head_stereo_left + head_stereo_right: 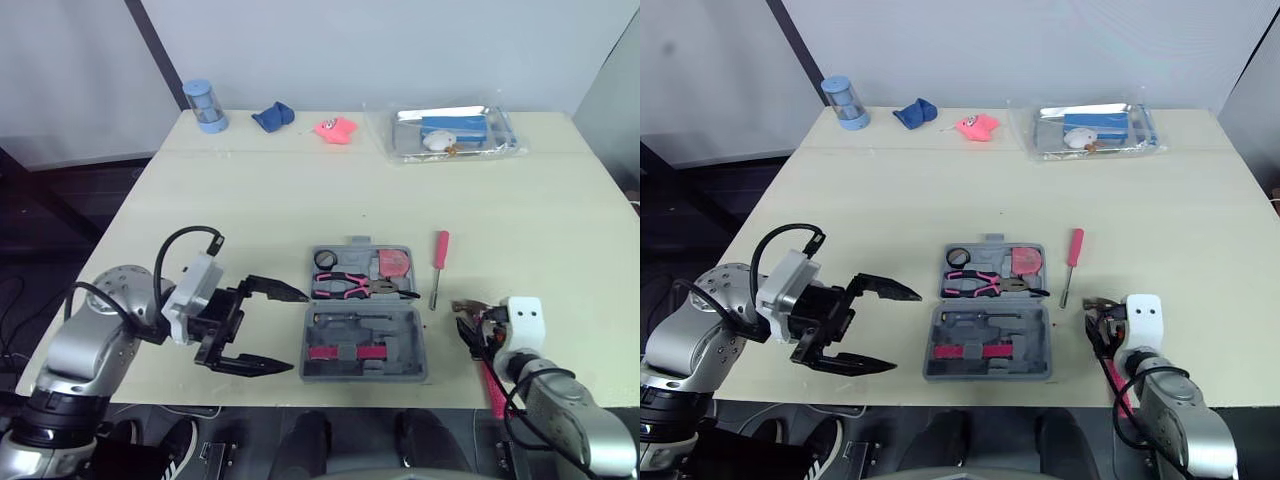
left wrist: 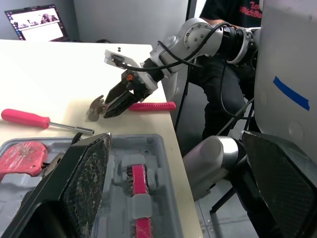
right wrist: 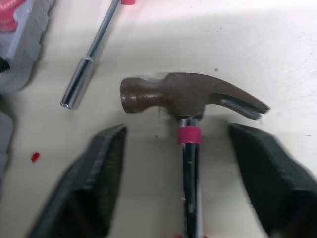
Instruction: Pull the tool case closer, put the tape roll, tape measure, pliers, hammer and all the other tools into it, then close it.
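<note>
The open tool case [image 1: 362, 374] lay at the near edge of the counter [image 1: 300, 190], about midway along it. In its far half sat the black tape roll [image 1: 325, 260], the pink-handled pliers [image 1: 350, 287] and the pink tape measure [image 1: 393, 264].

A pink-handled screwdriver [image 1: 438, 262] lay on the counter just right of the case. The hammer [image 3: 190, 96] lay farther right, its head toward the screwdriver and its pink grip at the counter's near edge.

The right gripper [image 3: 178, 136] straddled the hammer's shaft just behind the head, its 2 fingers [image 3: 94, 183] spread wide on either side and not touching it. The left gripper [image 1: 905, 331] hung just left of the case, fingers wide apart and holding nothing.
</note>
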`<control>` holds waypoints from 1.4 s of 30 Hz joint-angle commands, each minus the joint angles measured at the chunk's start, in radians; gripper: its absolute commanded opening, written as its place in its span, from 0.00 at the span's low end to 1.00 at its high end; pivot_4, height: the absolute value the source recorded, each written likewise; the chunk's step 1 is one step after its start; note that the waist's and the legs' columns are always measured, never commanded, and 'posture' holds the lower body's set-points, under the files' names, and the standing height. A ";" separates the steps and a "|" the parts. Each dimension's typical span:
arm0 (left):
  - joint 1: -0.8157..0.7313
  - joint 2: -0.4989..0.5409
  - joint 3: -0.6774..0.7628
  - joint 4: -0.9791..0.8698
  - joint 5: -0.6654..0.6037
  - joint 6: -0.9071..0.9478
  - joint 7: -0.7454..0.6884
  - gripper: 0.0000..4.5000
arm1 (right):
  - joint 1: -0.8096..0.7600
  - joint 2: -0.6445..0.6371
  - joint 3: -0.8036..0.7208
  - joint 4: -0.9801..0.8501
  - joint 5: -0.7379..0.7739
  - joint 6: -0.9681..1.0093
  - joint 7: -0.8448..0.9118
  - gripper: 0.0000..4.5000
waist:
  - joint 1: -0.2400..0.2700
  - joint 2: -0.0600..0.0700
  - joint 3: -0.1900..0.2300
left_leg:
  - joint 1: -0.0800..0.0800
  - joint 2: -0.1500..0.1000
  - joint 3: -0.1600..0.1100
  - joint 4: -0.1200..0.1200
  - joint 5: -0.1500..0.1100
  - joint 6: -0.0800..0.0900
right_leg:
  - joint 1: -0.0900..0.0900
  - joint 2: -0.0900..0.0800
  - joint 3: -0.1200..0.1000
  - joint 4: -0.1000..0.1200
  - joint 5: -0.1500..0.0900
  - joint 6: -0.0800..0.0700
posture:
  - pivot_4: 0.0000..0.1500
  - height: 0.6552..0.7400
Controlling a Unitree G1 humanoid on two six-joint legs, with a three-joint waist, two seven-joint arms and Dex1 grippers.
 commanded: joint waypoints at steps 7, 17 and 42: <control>0.062 0.003 0.098 -0.028 -0.022 0.011 0.031 1.00 | 0.062 -0.427 -0.176 -0.030 0.154 -0.134 0.498 0.97 | -0.002 -0.001 0.000 | 0.001 0.000 0.002 0.000 0.000 0.000 | 0.000 0.000 0.001 0.000 0.000 0.000 | 1.00 1.00; 0.082 -0.018 0.110 -0.039 0.005 -0.016 0.060 1.00 | -0.357 -0.744 0.140 0.568 -0.062 -0.952 1.201 0.97 | -0.004 -0.002 0.002 | 0.002 0.001 0.003 0.004 0.000 0.000 | 0.004 0.000 0.002 -0.001 0.000 0.001 | 1.00 1.00; 0.156 -0.049 0.115 -0.149 0.002 -0.005 0.210 1.00 | -1.129 -0.537 0.790 1.381 -0.624 -1.989 1.370 0.97 | -0.020 -0.002 0.007 | 0.001 0.001 0.001 0.006 0.002 -0.004 | 0.003 -0.001 -0.001 0.000 0.000 0.000 | 1.00 1.00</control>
